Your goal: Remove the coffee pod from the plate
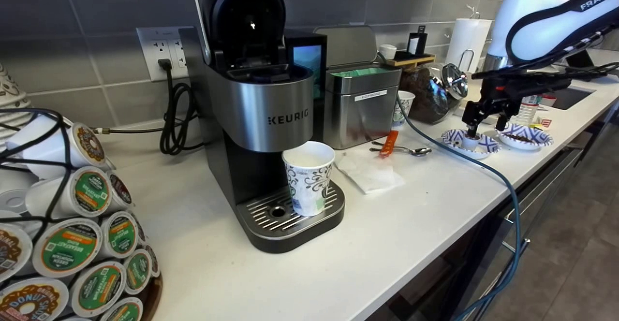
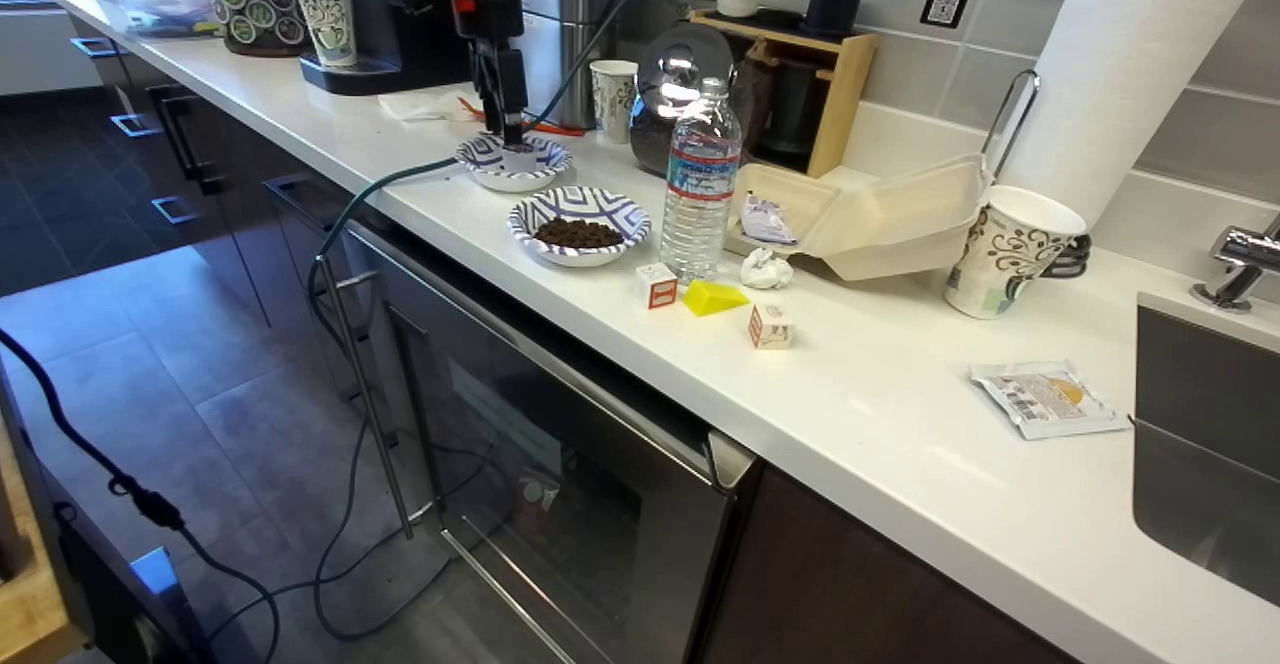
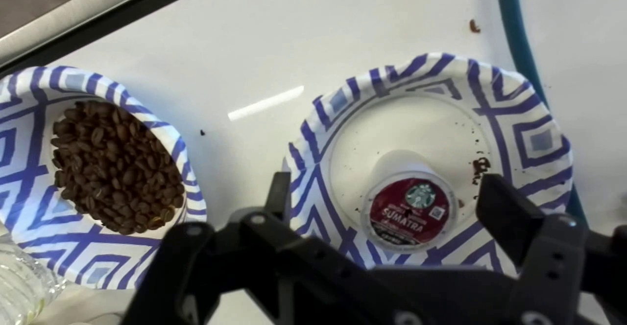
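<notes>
The coffee pod is a small white cup with a dark red lid, standing lid-up on the plate. The plate is round and shallow with a blue-and-white pattern and a few brown crumbs. In the wrist view my gripper is open, one finger on each side of the pod, with gaps between. In both exterior views the gripper points down just over the pod and plate. The fingers partly hide the pod in an exterior view.
A patterned bowl of coffee beans stands beside the plate. A blue cable runs past the plate's edge. A water bottle, small blocks, a glass jar and the coffee maker stand around.
</notes>
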`<state>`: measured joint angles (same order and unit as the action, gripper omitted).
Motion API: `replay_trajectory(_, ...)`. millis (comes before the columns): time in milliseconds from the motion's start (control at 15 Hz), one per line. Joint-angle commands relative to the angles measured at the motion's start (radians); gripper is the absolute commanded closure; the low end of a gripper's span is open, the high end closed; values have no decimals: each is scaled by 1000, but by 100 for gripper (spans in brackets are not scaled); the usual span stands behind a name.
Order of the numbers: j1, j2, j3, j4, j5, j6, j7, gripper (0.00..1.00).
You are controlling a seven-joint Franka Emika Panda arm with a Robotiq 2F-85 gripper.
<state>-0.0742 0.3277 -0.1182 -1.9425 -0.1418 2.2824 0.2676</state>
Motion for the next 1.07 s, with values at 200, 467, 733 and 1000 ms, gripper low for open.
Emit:
replay_trajectory(200, -11, 82, 13, 90, 76, -50, -86, 15)
replay_trajectory(467, -15, 101, 17, 105, 107, -43, -123, 31)
replay_trajectory(733, -13, 105, 12, 105, 106, -29, -129, 31)
replay_trajectory(1000, -11, 88, 9, 90, 100, -19, -128, 31)
